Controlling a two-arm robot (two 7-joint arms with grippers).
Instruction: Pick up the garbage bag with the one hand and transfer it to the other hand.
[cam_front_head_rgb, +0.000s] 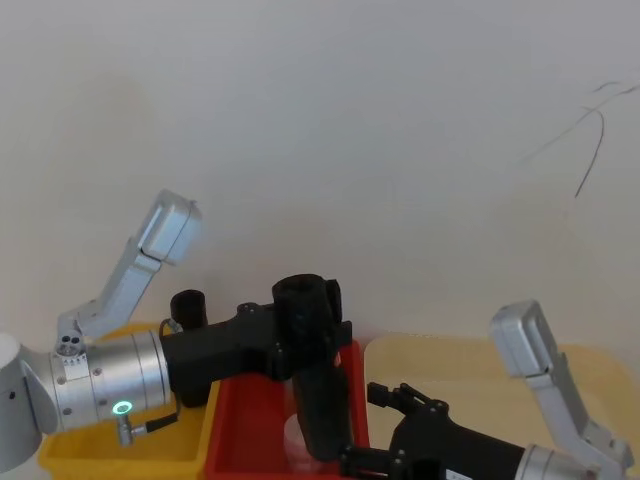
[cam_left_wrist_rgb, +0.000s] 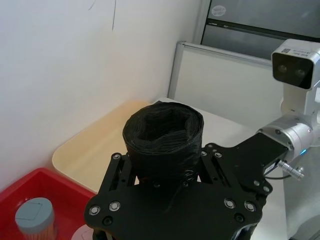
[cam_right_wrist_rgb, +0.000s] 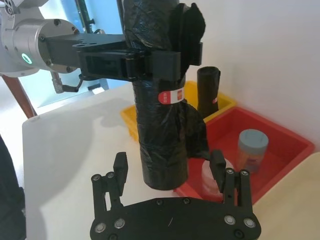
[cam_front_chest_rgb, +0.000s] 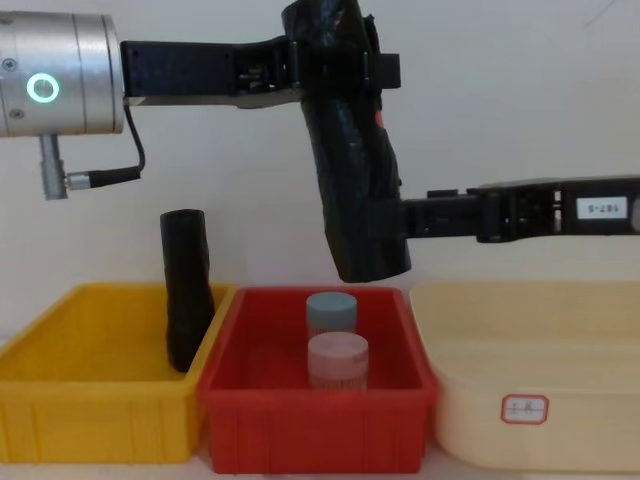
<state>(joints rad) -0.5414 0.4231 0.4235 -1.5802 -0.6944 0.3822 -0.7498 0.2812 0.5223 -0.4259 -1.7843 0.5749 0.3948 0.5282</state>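
garbage bag (cam_front_chest_rgb: 355, 200) looks black, crinkled, glossy, cylindrical.

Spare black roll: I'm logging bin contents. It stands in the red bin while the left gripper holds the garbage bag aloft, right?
No: the spare black roll stands in the yellow bin, not the red bin, as the chest view shows. The left gripper does hold the garbage bag aloft.
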